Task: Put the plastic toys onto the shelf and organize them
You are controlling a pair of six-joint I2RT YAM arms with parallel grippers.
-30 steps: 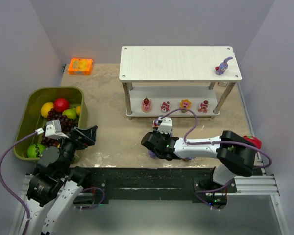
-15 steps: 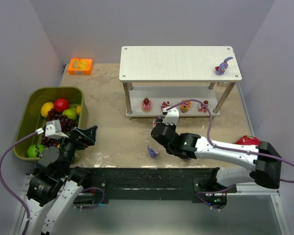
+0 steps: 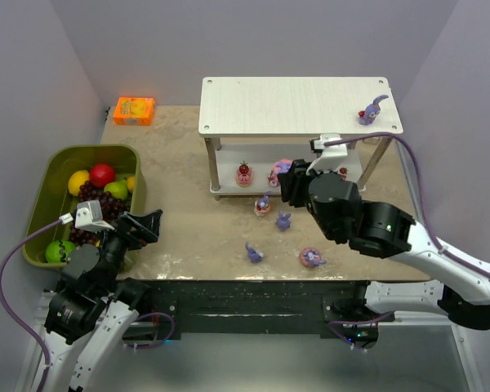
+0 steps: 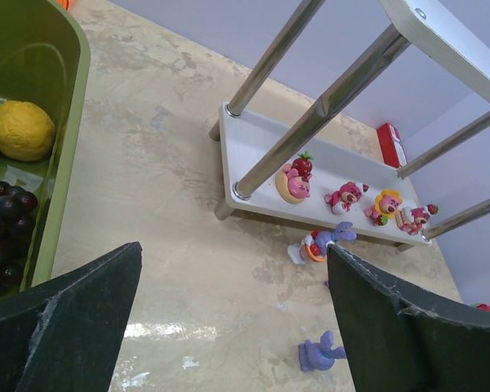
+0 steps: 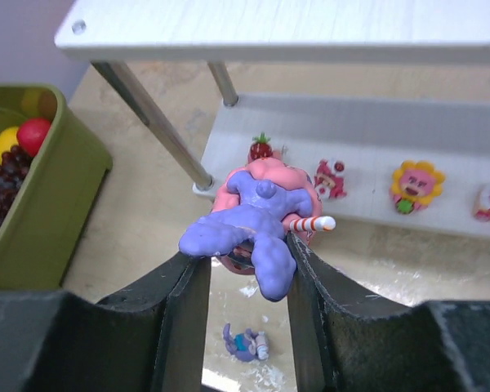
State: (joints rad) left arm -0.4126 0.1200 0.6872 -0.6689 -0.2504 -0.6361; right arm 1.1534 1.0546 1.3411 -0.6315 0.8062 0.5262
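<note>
**Purple bunny on a pink ring, pinched in the air before the shelf**

Plastic toys lie scattered from the near edge of the tabletop (image 3: 180,180) back to the shelf (image 3: 294,106). Nearest, at the near-left by the green bin (image 3: 94,148), the left tool (image 3: 144,222) hangs with its jaws wide apart and nothing between them. Along the near edge lie a loose bunny (image 3: 251,252) and a ringed bunny (image 3: 312,258). Farther in are a small bunny (image 3: 283,220) and another on a ring (image 3: 263,204).

Above those, the right tool (image 5: 247,255) is clamped on the held bunny (image 5: 245,229), a jaw on either side, in the air well above the level of the shelf's lower board. On that board stand the cake figures (image 5: 415,185) in a row. One top bunny (image 3: 372,110) sits at the far-right corner of the upper board.

These figures look like hard moulded plastic: light, stiff and glossy, so probably apt to twist or slip between flat pads. The pink ring seems the safest hold, being broad and even. Ears and limbs are thin and would likely lever out of a pinch.
</note>
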